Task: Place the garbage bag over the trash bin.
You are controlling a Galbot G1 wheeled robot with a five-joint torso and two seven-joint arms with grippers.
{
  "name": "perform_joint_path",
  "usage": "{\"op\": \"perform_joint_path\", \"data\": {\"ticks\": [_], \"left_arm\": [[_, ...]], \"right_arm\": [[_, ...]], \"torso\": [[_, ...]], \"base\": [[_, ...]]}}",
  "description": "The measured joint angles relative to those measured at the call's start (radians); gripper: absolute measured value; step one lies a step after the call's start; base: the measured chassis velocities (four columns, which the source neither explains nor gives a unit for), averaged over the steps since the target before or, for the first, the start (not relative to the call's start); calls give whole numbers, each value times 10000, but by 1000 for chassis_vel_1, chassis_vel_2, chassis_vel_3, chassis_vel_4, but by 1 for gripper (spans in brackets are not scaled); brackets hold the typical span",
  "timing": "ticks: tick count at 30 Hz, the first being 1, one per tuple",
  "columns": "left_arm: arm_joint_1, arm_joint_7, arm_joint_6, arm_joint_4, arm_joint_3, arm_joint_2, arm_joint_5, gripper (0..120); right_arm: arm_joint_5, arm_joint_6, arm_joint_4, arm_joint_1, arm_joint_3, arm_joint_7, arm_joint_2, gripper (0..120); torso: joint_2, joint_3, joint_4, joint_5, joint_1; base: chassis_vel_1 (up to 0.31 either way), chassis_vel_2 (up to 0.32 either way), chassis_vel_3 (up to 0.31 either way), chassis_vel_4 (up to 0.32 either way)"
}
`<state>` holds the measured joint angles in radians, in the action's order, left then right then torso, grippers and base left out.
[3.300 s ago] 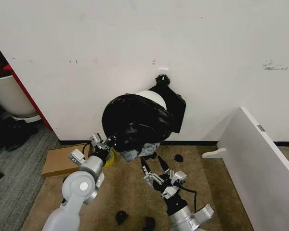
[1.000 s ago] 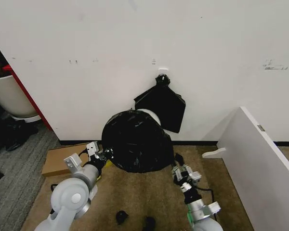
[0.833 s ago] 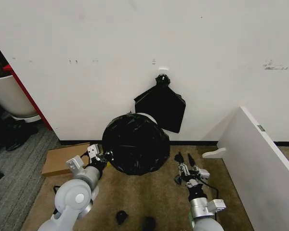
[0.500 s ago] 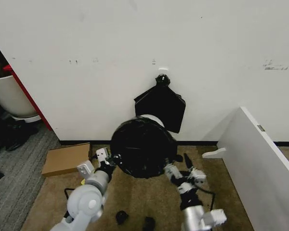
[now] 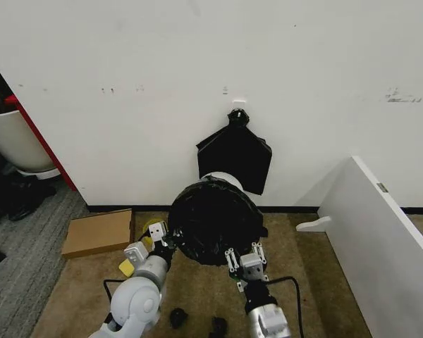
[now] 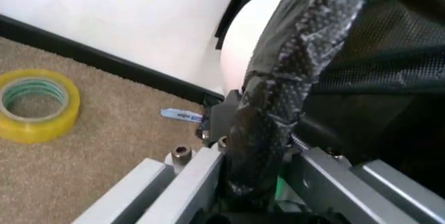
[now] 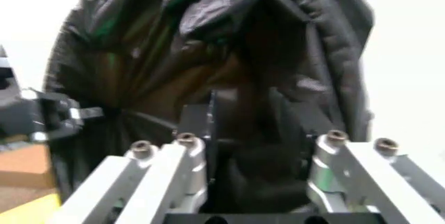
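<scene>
black, thin, glossy plastic is what both arms are dealing with: the large crinkled garbage bag (image 5: 215, 222) is stretched over the round white plastic trash bin (image 5: 224, 179), which stands on the tan carpet against the white wall, only a pale sliver of it peeking out at the far top edge. the left gripper (image 5: 162, 238) sits low at the bag's left side, and in the left wrist view its fingers are pressed together on a twisted rope of the bag's film (image 6: 268, 114), with the bin's white wall (image 6: 243, 41) just beside. the right gripper (image 5: 241, 262) is at the near lower edge; in the right wrist view its fingers (image 7: 191, 153) stand either side of a gathered fold of the bag (image 7: 257, 146), closing but not yet pinching it.

the film looks light, floppy and slippery, likely to tear if tugged hard, so bunched folds near the hem seem the safest hold. the bin looks light enough to tip under a sideways pull.

a yellow tape roll (image 6: 35, 104) lies on the carpet near the left gripper.
</scene>
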<state>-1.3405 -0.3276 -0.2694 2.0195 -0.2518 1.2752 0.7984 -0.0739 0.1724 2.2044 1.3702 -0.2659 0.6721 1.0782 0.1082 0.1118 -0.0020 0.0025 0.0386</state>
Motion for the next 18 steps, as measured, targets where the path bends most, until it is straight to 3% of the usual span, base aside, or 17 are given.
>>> {"op": "perform_joint_path", "data": {"ticks": [5,8,18], "left_arm": [[137,9,0,-203,51,108,38,0],[198,163,65,-342,125,209,44,0],[122,524,325,-520,198,345,-320,0]], "right_arm": [[-786,339,-85,-872,-351,-17,25,8],[-1854,1417,-197,-1720,-650,680,95,0],[-3601,3204,-1441,-3439,-703,2187,570,0]], "torso": [[0,0,1,1,0],[0,0,0,0,0],[0,1,1,0,2]], "base": [[0,0,0,0],[0,0,0,0],[0,0,0,0]]}}
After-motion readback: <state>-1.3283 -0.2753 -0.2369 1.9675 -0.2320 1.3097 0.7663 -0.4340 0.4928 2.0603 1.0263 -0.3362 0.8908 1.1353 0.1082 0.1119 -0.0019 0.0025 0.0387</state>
